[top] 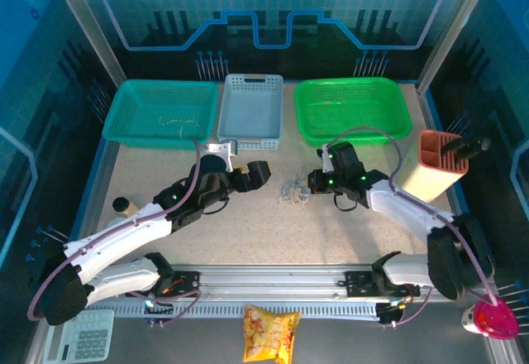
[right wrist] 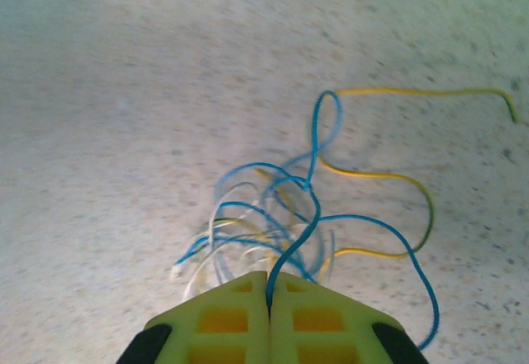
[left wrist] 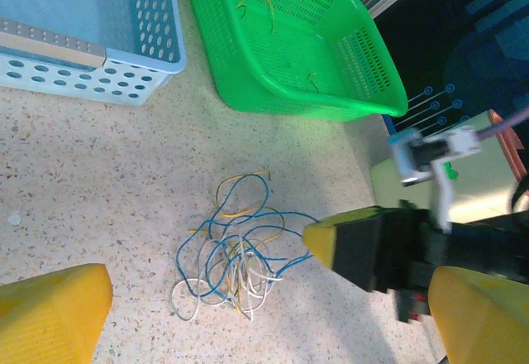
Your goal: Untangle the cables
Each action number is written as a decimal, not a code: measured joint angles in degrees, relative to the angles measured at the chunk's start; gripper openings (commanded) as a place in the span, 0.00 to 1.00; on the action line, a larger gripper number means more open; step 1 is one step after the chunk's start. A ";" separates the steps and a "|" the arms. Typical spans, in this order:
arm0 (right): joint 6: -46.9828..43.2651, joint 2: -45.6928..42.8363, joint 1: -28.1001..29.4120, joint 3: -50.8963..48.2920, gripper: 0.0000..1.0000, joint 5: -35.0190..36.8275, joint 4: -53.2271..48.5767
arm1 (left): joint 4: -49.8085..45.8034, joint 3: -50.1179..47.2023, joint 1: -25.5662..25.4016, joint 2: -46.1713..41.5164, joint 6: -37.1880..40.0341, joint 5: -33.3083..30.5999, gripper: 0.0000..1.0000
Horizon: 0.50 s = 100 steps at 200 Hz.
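Blue strand of the cables pinched in right claw (left claw gapes wide).

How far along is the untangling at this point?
Early to mid. Loose yellow wires already lie in the green basket, likely separated. In hand: the right hand is shut on a blue wire of the clump; the left hand hangs open nearby. Left: the clump's blue, white and yellow wires are knotted together.
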 measured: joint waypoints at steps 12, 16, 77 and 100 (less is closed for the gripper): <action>-0.44 -3.34 1.44 1.16 0.00 -0.81 -0.87 | -0.13 0.00 0.00 -0.09 -0.02 -0.02 0.99; -0.72 -4.33 1.92 1.53 0.00 -1.03 -1.01 | -0.17 0.00 0.00 -0.13 -0.02 -0.02 0.99; -1.88 -14.58 4.74 6.01 0.00 -5.51 -1.18 | -0.20 0.00 0.00 -1.38 -0.46 -0.04 0.99; -2.23 -15.67 4.85 6.47 0.00 -6.08 -1.01 | -0.17 0.00 0.00 -2.12 -1.01 -0.04 0.99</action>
